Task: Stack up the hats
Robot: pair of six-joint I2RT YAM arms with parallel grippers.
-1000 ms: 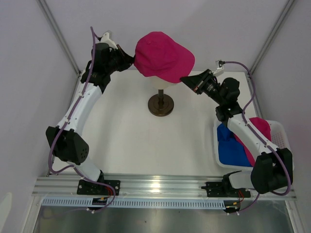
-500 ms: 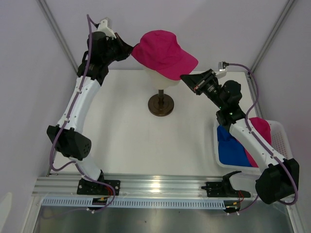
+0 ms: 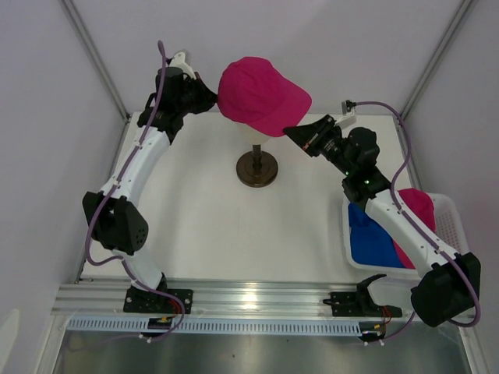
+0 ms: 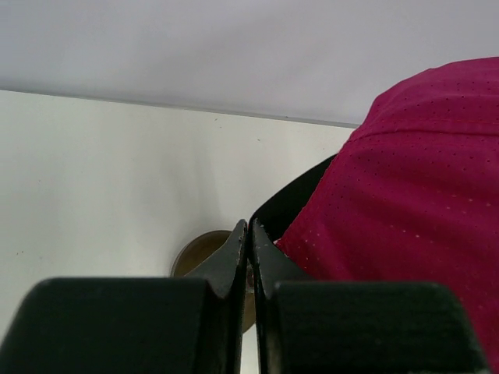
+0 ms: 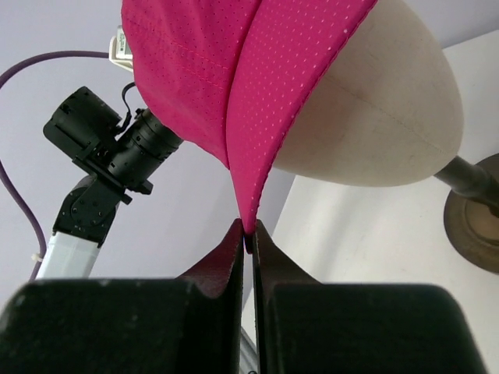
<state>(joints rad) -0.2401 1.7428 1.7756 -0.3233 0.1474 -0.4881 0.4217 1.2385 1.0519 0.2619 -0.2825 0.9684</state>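
Frankly, a good deal was hidden from where I stood. From above, the magenta cap (image 3: 261, 95) covered nearly all of the mannequin head (image 3: 260, 140), so only a sliver of cream showed under its brim, above the dark round stand (image 3: 257, 169). The right arm crossed over the white mesh basket (image 3: 451, 210) at the table's (image 3: 203, 218) right edge. Its own parts cut off the blue cap (image 3: 373, 238) and some pink fabric (image 3: 419, 204) lying inside, and I could not tell how many hats were in there.

The right gripper (image 5: 248, 227) was clenched on the very tip of the magenta cap's brim, with the fingers pressed flat together around the cloth. The left gripper (image 4: 249, 230) was closed just as tightly at the back of the cap. A dark inner band (image 4: 292, 202) ran out from between its tips, though its own black body blocked the lower part of that view. Between the two grips the cap hung stretched over the crown of the head.

Half a second before, more of the cream head had been showing and the cap had sat higher, with its brim reaching further right. Since then the left gripper had dropped and come inward, and the right gripper had slid a little left. The cap now lay lower over the head.
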